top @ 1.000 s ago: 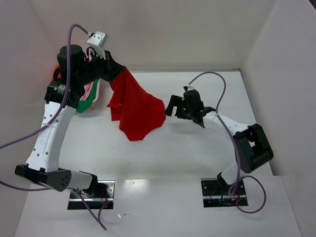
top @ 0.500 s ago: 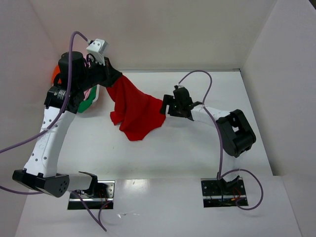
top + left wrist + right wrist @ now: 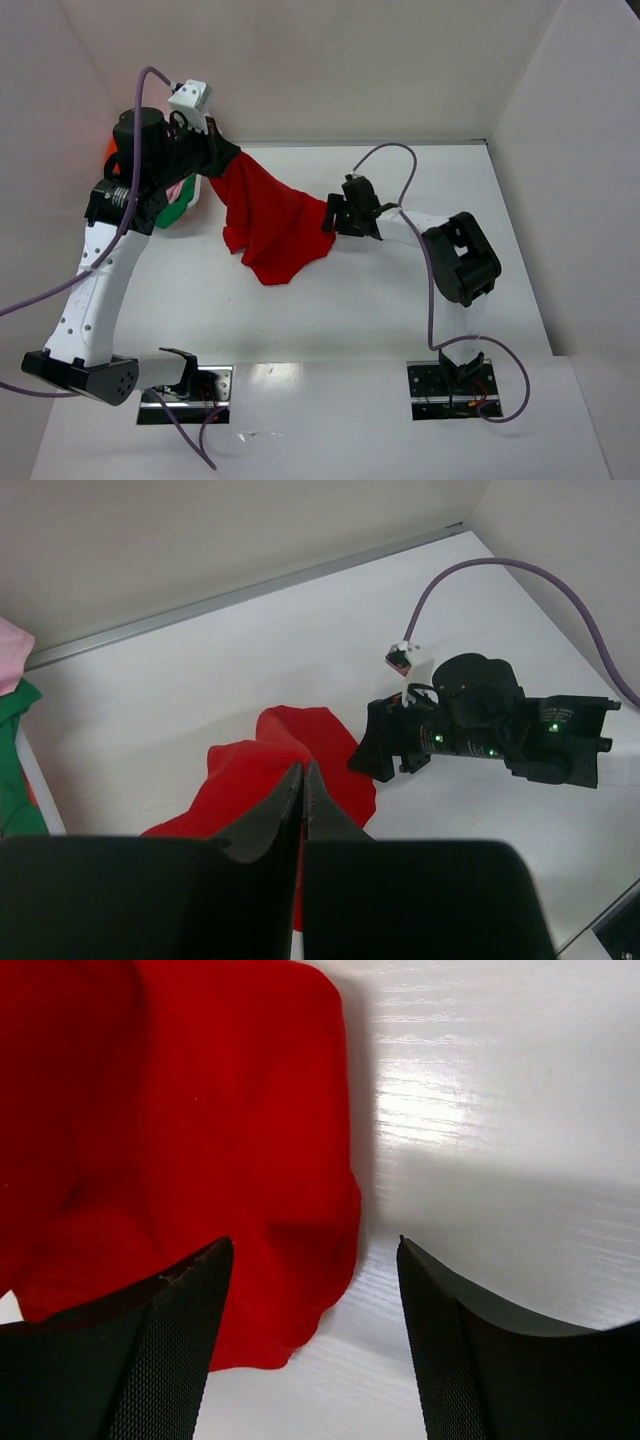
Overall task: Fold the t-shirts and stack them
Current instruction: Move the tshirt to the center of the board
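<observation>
The bright red t-shirt [image 3: 272, 222] hangs from my left gripper [image 3: 228, 160], which is shut on its top edge and holds it lifted; its lower part drapes on the table. In the left wrist view the jaws [image 3: 302, 780] are pressed together over red cloth [image 3: 250, 780]. My right gripper [image 3: 330, 217] is open, low over the table at the shirt's right edge. In the right wrist view the red shirt's edge [image 3: 200, 1140] lies between and ahead of the open fingers [image 3: 185, 1310]. Pink [image 3: 180, 188], green [image 3: 176, 208] and orange [image 3: 112, 152] shirts lie piled at the far left.
White walls enclose the table at the back, left and right. The right arm's purple cable [image 3: 400, 160] arches over the far middle. The right gripper shows in the left wrist view [image 3: 480, 725]. Both arm bases sit at the near edge.
My right gripper has moved down and slightly left at the red shirt's right edge. My left gripper has drawn the held shirt slightly left and toward the near edge.
</observation>
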Motion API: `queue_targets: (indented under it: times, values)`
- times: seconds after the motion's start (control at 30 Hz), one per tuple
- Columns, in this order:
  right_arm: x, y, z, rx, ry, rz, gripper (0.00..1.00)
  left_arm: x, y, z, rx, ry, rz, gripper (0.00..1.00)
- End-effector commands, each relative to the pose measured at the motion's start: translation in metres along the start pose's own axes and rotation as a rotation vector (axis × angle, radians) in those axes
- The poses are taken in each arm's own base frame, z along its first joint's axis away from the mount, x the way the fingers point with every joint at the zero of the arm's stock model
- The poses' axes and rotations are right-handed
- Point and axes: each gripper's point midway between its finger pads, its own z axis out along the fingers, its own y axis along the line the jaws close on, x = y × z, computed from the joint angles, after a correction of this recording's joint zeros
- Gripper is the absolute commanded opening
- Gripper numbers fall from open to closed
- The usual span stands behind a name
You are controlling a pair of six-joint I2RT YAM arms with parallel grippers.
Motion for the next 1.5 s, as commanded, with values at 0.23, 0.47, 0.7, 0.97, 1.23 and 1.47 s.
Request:
queue_targets:
  times: [0.23,0.47,0.7,0.97,1.23,1.47]
  values:
    - [-0.009,0.027,0.013,-0.056,-0.024,-0.032,0.57,-0.019,0.001,-0.012,-0.026,-0.074,0.048,0.0]
    - [-0.015,0.031,0.024,-0.047,-0.02,0.008,0.11,-0.018,0.006,-0.014,-0.06,-0.078,0.047,0.0]
    - [-0.072,0.015,-0.003,0.158,-0.188,0.038,0.0,-0.024,0.032,-0.017,-0.206,-0.106,0.044,0.0]
    - [-0.259,0.001,-0.199,0.079,-0.626,0.12,0.0,-0.053,0.072,-0.038,-0.466,-0.214,0.026,0.0]
    - [-0.313,-0.024,-0.371,0.145,-0.941,0.097,0.0,-0.088,0.079,-0.067,-0.56,-0.349,0.026,0.0]
    - [-0.307,-0.022,-0.462,0.171,-1.095,0.083,0.0,-0.107,0.071,-0.1,-0.566,-0.447,0.021,0.0]
